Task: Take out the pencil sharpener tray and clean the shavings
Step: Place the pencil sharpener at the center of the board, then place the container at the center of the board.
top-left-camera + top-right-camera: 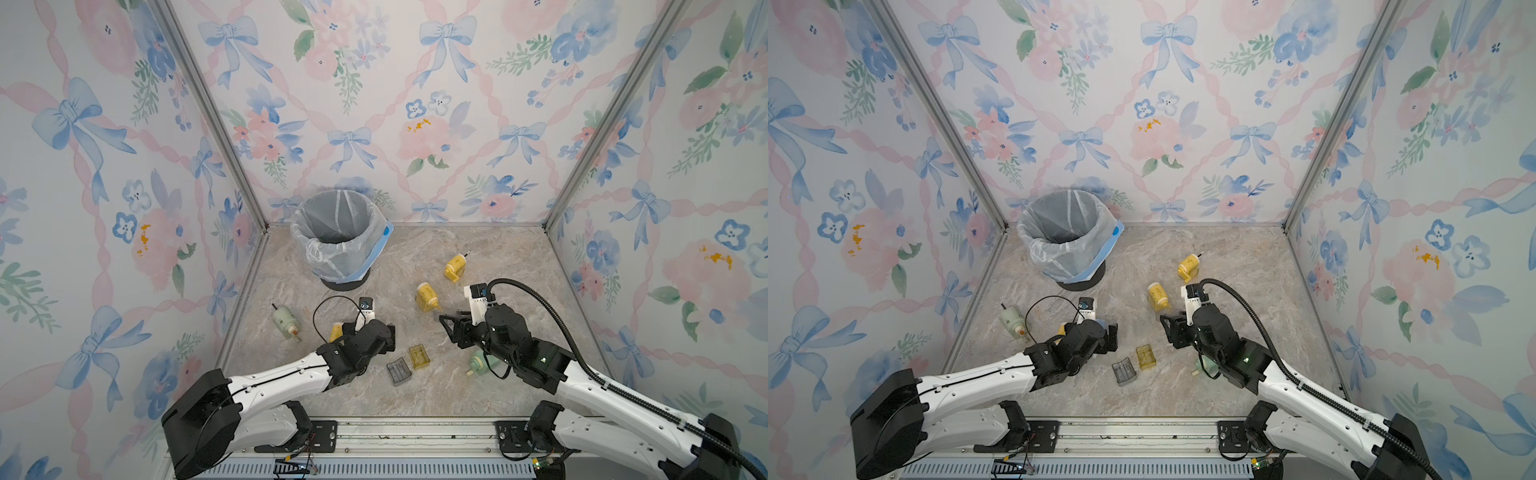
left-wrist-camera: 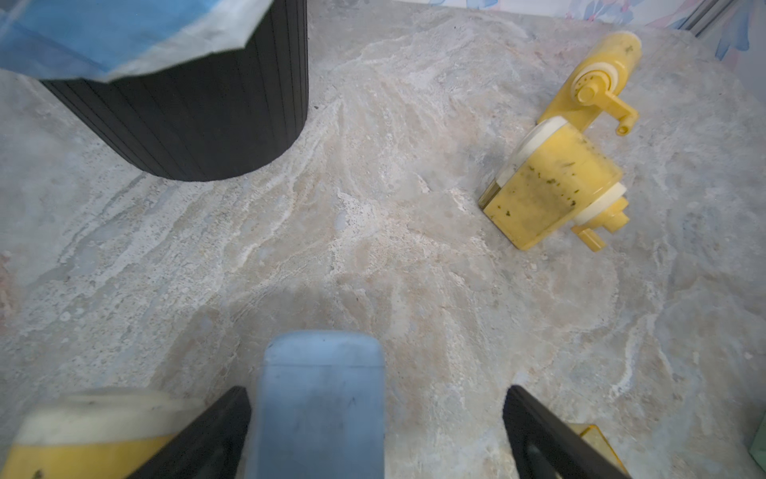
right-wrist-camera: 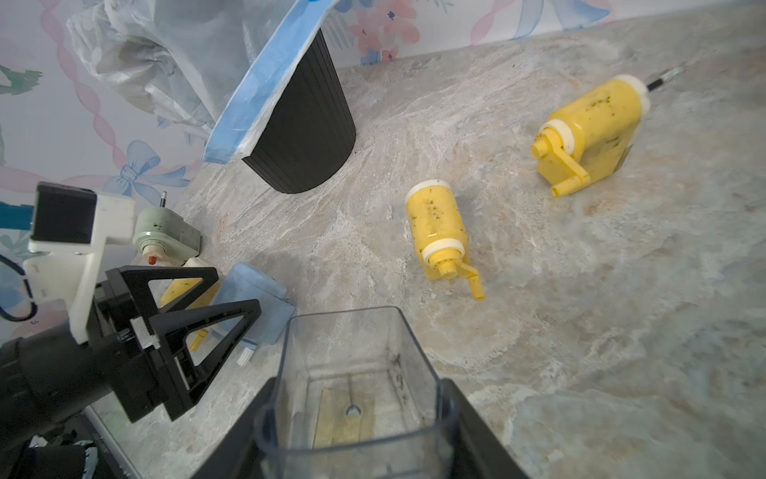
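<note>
R jaws clamped on clear shavings tray, above bench, well short of lined bin. L jaws wide open, empty, blue sharpener between them. Judge: carry tray level till over bin mouth, then tip; grip firm, tray looks slick.

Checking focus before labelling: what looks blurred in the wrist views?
Left wrist view: the blue sharpener nearest the lens is soft, the marble table sharp. Right wrist view: the clear tray is slightly soft at its near rim, the middle yellow sharpener crisp.
</note>
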Robot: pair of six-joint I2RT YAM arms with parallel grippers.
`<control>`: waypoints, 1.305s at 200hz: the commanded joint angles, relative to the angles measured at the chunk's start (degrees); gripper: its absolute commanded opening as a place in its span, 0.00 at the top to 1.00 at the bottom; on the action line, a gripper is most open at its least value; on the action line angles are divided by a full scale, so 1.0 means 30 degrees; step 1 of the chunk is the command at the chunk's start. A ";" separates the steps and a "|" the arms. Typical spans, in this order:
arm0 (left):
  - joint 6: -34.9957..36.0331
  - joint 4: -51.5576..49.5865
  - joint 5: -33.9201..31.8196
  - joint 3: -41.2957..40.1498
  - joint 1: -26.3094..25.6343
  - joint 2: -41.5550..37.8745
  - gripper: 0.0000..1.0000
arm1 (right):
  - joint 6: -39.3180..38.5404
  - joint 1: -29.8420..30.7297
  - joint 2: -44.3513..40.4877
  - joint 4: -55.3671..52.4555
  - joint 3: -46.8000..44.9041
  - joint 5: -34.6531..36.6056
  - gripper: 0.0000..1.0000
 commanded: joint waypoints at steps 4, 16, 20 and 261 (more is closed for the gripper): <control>0.1069 -0.0329 -0.0657 0.0642 -0.0121 -0.0546 0.02 | -0.0924 0.0940 -0.0475 0.1133 -0.0913 0.2804 0.54; 0.1374 -0.0336 -0.0797 0.0807 -0.0111 -0.0712 0.02 | -0.0957 0.1288 -0.0573 0.1253 -0.1272 0.3470 0.54; 0.1515 -0.0336 -0.0847 0.0868 -0.0115 -0.0805 0.02 | -0.0944 0.1405 -0.0600 0.1314 -0.1404 0.3677 0.54; 0.5085 0.0011 -0.0690 -0.0207 0.1877 -0.5538 0.02 | 0.1998 0.4403 0.6901 0.7945 -0.4555 0.5697 0.55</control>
